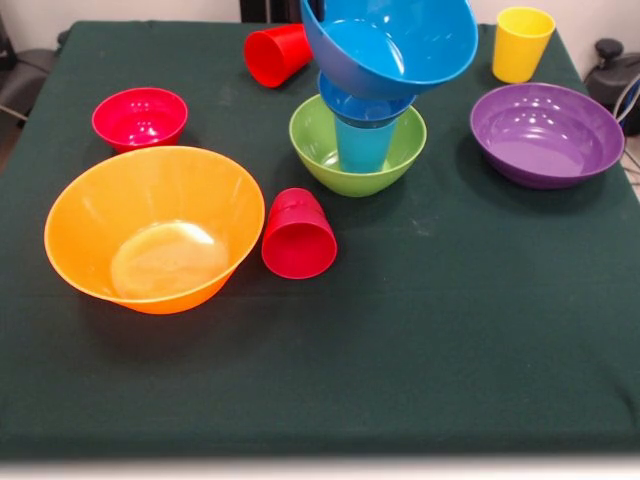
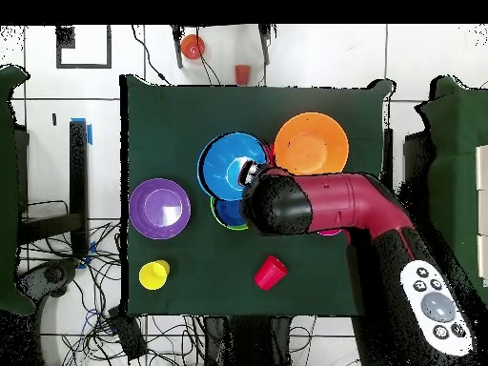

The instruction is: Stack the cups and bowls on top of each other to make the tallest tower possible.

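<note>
A tower stands at the table's middle: a green bowl [image 1: 318,150] holds a light blue cup [image 1: 362,145], with a small dark blue bowl [image 1: 362,103] on top. Above it a medium blue bowl [image 1: 395,40] tilts steeply, its base at the small bowl. My gripper [image 2: 253,174] is at this bowl's rim [image 2: 226,164] and shut on it. One red cup [image 1: 298,235] lies on its side beside the huge orange bowl [image 1: 150,230]. Another red cup [image 1: 278,53] lies at the back. A yellow cup [image 1: 522,43] stands upright. The purple bowl [image 1: 547,133] and small red bowl [image 1: 140,117] sit apart.
A dark green cloth [image 1: 450,330] covers the table. My arm [image 2: 334,205] crosses the overhead view and hides the small red bowl there. Cables lie on the floor [image 2: 76,286] around the table.
</note>
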### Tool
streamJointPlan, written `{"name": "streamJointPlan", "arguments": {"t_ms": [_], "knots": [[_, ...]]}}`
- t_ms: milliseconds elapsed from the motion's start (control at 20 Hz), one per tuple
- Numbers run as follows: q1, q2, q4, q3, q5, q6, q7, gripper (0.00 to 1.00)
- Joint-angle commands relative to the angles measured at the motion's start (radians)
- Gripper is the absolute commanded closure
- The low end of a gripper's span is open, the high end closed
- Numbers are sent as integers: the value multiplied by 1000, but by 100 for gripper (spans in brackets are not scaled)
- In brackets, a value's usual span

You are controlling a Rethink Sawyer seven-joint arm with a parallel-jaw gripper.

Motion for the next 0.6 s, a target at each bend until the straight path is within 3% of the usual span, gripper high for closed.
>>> {"name": "streamJointPlan", "arguments": {"t_ms": [50,600], "knots": [[29,80,30,14,-52,-52,-57,100],[6,133,92,4,-93,-193,-26,100]]}}
